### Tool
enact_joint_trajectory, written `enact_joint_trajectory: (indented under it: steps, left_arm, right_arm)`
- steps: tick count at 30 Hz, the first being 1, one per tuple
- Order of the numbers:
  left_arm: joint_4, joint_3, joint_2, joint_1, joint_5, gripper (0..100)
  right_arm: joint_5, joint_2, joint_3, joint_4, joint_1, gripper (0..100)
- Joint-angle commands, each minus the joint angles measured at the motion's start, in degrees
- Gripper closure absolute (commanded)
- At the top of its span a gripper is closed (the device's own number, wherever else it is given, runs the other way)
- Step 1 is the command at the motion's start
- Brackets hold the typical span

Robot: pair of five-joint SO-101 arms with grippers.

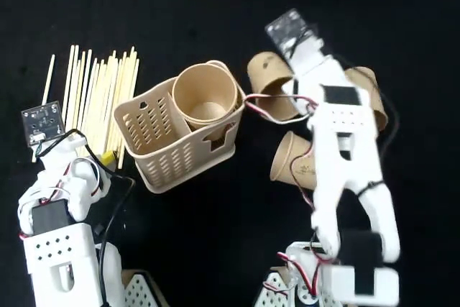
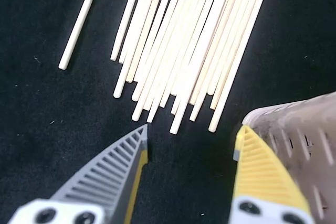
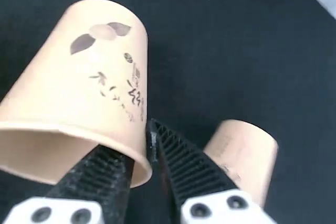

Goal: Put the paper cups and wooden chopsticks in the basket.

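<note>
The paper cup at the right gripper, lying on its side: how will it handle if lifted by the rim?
Probably light and thin-walled: the paper cup may dent where the right gripper's fingers pinch its rim. Lying on its side, it could roll if nudged, likely in a curve given its taper.

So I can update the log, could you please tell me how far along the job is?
Done: stacked paper cups stand in the basket. In hand: the fingers of the right gripper pinch the rim of a lying cup; the left gripper hangs open over the chopsticks. Left: three loose cups lying right of the basket in the high view, and all the chopsticks, none yet inside.
</note>
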Motion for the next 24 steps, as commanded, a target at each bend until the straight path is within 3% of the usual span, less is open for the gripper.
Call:
enact_joint_trajectory:
  steps: [1,11,18,24]
  left_arm:
    - [-1.1,-0.1,-0.4,0.0,0.6,74]
    - [-1.1,-0.1,-0.4,0.0,0.6,74]
    - [-1.1,-0.1,-0.4,0.0,0.6,74]
    - [-1.1,-0.1,-0.4,0.0,0.6,74]
  right_arm:
    - [-4.7,-8.3,-12.4,15.3,0.8,98.8]
    - [-10.3,-14.6,-38.5,40.5,-2.2,98.8]
    - [-10.3,-18.3,-49.5,52.1,-12.3,98.8]
    - [-10.3,-20.1,-51.4,55.3,-19.3,98.8]
